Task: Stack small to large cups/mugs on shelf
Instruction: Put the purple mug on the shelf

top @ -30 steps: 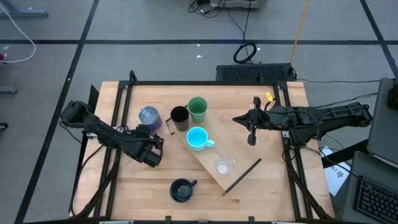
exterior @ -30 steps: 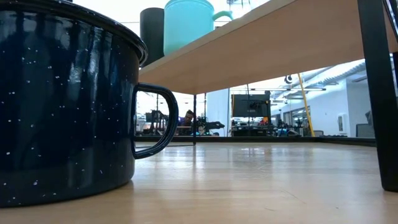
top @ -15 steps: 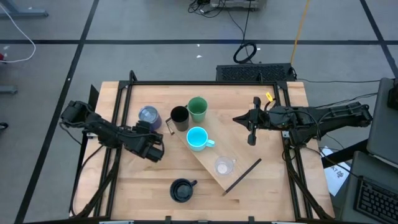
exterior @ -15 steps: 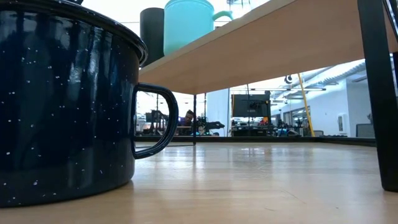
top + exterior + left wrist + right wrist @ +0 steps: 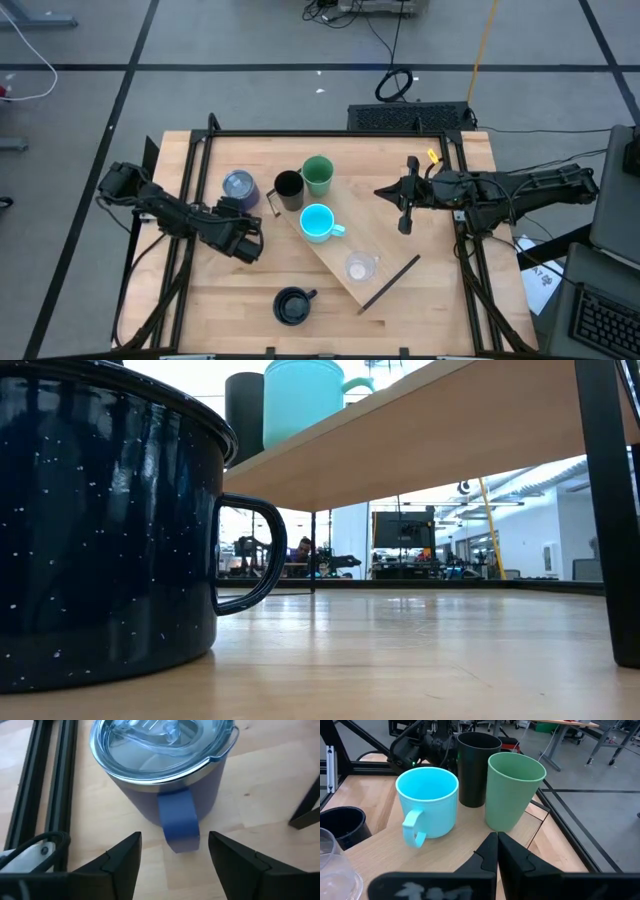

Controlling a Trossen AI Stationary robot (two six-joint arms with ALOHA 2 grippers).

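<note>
I saw the long light-wood shelf plank (image 5: 375, 262) lying diagonally across the table, dark brackets at its ends. On it stood the black cup (image 5: 289, 186), the green cup (image 5: 318, 174), the cyan handled mug (image 5: 317, 222) and, nearer the front end, the small clear glass cup (image 5: 359, 267). The dark navy speckled mug (image 5: 293, 305) sat on the tabletop in front of the shelf. The bluish-purple shiny tumbler (image 5: 165, 770), with its clear lid, stood on the table left of the shelf. My left gripper (image 5: 172, 854) sat just beside it, fingers parted and holding nothing. My right gripper (image 5: 497, 851) hung closed and empty right of the shelf, facing the cups.
</note>
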